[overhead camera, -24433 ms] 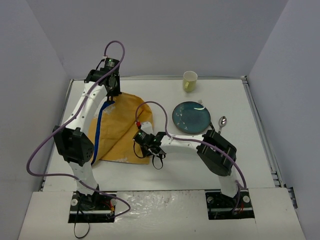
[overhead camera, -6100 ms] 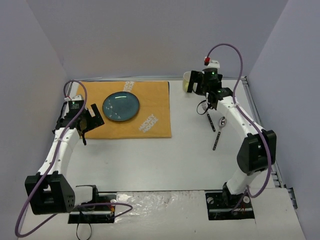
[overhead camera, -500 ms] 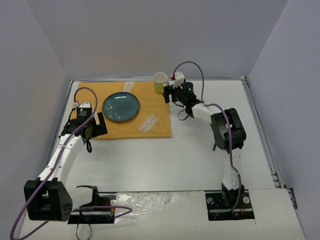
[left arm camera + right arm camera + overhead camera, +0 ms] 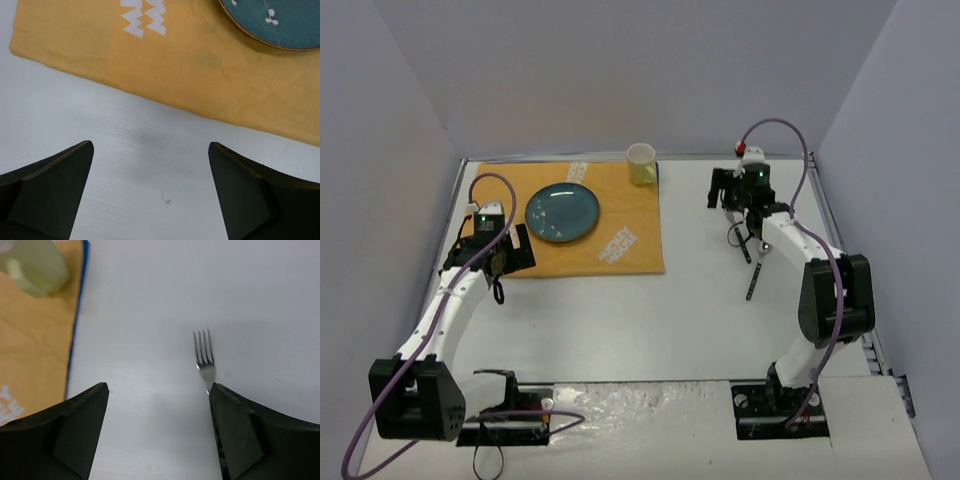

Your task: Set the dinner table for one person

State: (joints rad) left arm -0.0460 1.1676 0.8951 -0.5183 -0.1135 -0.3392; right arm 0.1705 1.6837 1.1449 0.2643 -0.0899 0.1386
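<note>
The right gripper (image 4: 159, 390) hangs low over the dinner table (image 4: 620, 320) with its two fingers (image 4: 80, 425) spread wide apart and nothing between them. A fork (image 4: 204, 357) lies flat on the bare white surface ahead of it, tines pointing away from the wrist camera. Its handle runs back toward the right-hand finger, where it goes out of sight. At the upper left of that view a pale yellow cup (image 4: 35, 265) stands on the orange mat (image 4: 30, 340), close to the mat's blue-trimmed edge. From above, the right arm reaches to the far right part of the table. The fork lies on the near side of its wrist, and a spoon (image 4: 752, 284) lies just to the right of the fork, its handle pointing toward the near edge. The left gripper (image 4: 151, 147) is likewise open and empty, its fingers (image 4: 50, 175) over bare tabletop just off the mat's edge. White print on the cloth and the rim of a blue plate (image 4: 280, 22) lie beyond it. In the overhead view the left arm stands by the mat's near left corner, the plate rests near the middle of the mat, and the cup is at the mat's far right corner. The table fills the floor between the grey walls (image 4: 620, 70), and the mat, dishes and cutlery all lie on it.
</note>
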